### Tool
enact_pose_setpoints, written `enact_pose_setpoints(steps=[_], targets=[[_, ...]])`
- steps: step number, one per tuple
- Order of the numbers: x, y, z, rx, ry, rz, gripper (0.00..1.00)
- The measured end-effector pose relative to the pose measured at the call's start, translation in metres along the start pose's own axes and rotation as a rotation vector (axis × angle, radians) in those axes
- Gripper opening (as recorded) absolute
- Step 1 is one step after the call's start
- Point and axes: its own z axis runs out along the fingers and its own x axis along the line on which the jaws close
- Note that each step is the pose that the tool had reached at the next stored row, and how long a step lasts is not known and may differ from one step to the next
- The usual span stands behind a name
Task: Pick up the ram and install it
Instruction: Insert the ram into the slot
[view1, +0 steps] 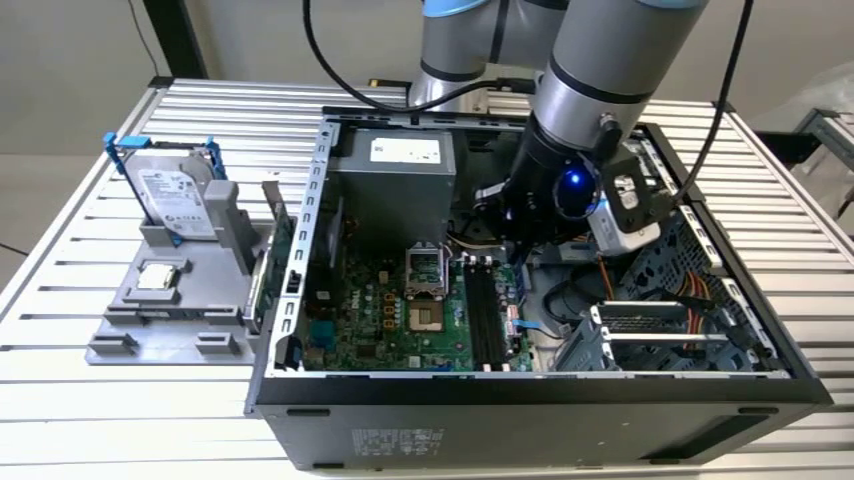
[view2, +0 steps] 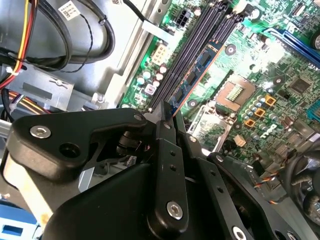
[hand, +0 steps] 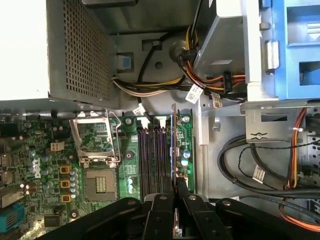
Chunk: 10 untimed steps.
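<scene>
Gripper (hand: 175, 192) clamped on your ram (hand: 173, 150), held edge-down over the slots (hand: 152, 160); case (view1: 287, 300) open on the table (view1: 80, 420).

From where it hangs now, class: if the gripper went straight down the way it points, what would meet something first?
Probably the ram clamped in the gripper would meet the memory slots on the motherboard; depth is unclear.

Matt black plastic gripper (view2: 167, 125); glossy blue ram (view2: 197, 72); ribbed bare-metal table (view1: 80, 290); perforated grey steel case (view1: 534, 395)
</scene>
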Motion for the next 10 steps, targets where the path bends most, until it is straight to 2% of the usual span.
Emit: enact_pose_setpoints(steps=[10], targets=[[-0.0002, -0.0002, 0.0056, 0.001, 0.0002, -0.006, 0.0]])
